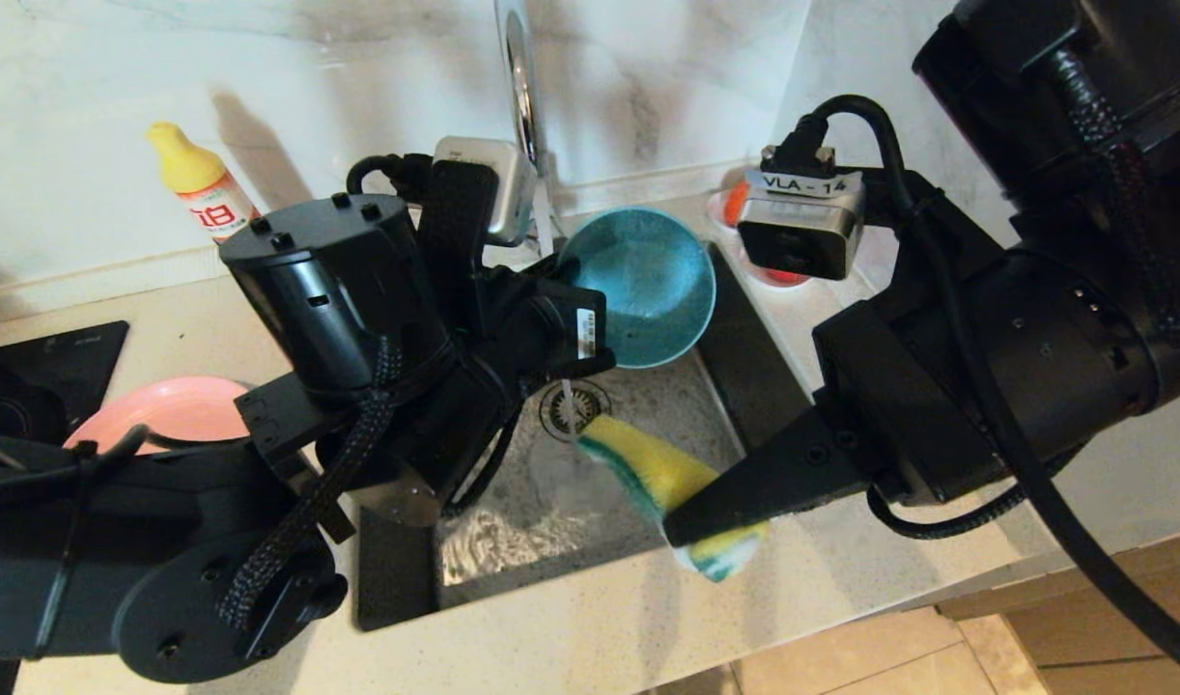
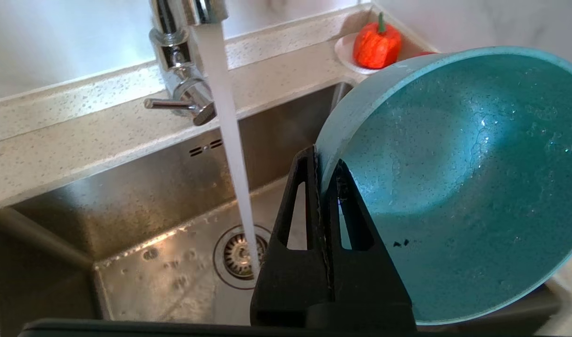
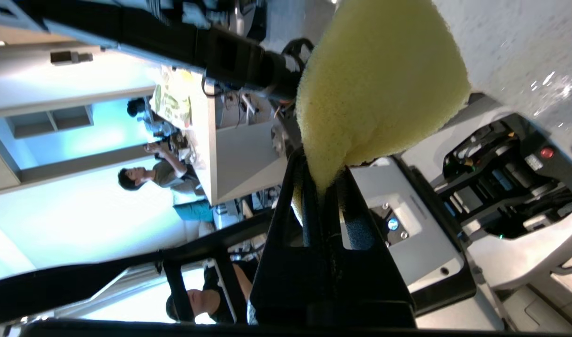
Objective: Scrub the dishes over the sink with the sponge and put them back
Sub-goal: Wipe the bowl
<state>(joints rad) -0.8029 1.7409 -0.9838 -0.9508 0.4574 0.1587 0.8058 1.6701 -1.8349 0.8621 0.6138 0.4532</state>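
Observation:
A teal-blue bowl (image 1: 648,290) (image 2: 454,187) is held tilted on edge over the back of the sink (image 1: 691,405) (image 2: 127,196), its wet inside facing forward. My left gripper (image 2: 326,161) is shut on the bowl's rim, one finger inside and one outside. The yellow sponge (image 1: 653,468) (image 3: 379,84), with its green side underneath, hangs over the sink's front. My right gripper (image 1: 682,526) (image 3: 321,180) is shut on it. Sponge and bowl are apart. A pink plate (image 1: 175,405) lies on the counter at the left, partly hidden by my left arm.
Water runs from the chrome tap (image 1: 518,77) (image 2: 183,84) down to the drain (image 1: 573,407) (image 2: 239,255), close to the sponge's far end. A yellow-capped bottle (image 1: 204,188) stands at the back left. A red fruit on a white saucer (image 2: 377,42) sits to the right of the bowl.

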